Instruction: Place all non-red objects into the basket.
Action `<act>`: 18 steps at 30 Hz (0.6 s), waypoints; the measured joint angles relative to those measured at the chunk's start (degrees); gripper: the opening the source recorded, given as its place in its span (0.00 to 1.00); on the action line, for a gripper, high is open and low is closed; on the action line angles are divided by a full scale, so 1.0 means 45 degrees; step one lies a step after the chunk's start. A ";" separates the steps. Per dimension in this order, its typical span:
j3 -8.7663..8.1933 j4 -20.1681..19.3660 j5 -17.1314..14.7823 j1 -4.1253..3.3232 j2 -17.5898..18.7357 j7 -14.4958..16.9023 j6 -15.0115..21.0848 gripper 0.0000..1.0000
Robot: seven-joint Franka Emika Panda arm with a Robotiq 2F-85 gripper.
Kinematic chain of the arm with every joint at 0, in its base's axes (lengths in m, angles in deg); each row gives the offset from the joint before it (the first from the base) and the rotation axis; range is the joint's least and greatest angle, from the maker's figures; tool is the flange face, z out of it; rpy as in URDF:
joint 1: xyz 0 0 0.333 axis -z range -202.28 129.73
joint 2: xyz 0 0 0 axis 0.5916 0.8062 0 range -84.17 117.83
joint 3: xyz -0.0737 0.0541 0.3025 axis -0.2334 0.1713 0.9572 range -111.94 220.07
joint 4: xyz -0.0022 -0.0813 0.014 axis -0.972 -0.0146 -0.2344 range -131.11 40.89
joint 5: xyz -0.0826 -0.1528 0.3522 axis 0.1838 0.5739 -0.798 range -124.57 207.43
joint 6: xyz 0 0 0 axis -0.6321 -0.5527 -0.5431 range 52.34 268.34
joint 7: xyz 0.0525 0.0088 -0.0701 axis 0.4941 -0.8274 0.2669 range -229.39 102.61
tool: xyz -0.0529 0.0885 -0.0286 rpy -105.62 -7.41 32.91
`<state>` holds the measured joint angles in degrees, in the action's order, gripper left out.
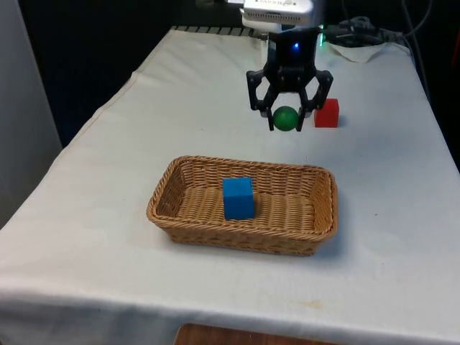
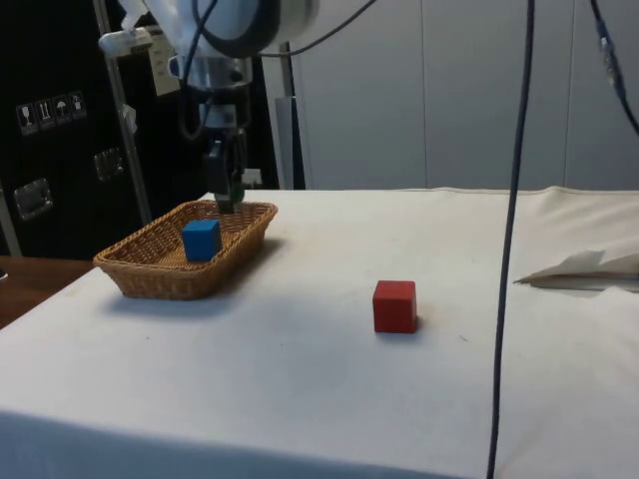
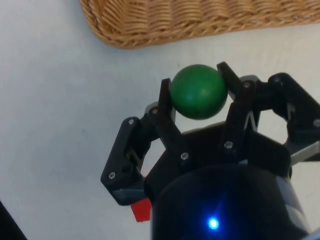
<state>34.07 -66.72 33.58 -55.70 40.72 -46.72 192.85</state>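
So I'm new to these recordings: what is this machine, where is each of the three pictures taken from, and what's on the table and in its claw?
The machine is a white robot arm ending in a black two-finger gripper. One picture comes from a fixed camera facing the robot across the table, one from a fixed camera at the table's side, and one from a camera on the wrist, looking down past the fingers.

On the white cloth sits a wicker basket with a blue cube already inside. A red cube stands on the cloth beyond the basket, outside it.

The gripper is shut on a green ball, seen most clearly in the wrist view, with the basket's rim just ahead of it. The job is to put everything that isn't red into the basket, so the ball appears to be the last item to go.
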 measured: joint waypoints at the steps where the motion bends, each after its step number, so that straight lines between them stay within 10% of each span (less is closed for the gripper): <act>1: 0.0013 0.0178 -0.0013 0.0000 0.0115 -0.0013 -0.0051 0.00; 18: 0.0102 0.3030 -0.0446 0.0013 0.2508 -0.0115 -0.0484 0.00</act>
<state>34.53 -53.08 31.58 -55.64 52.01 -47.23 190.68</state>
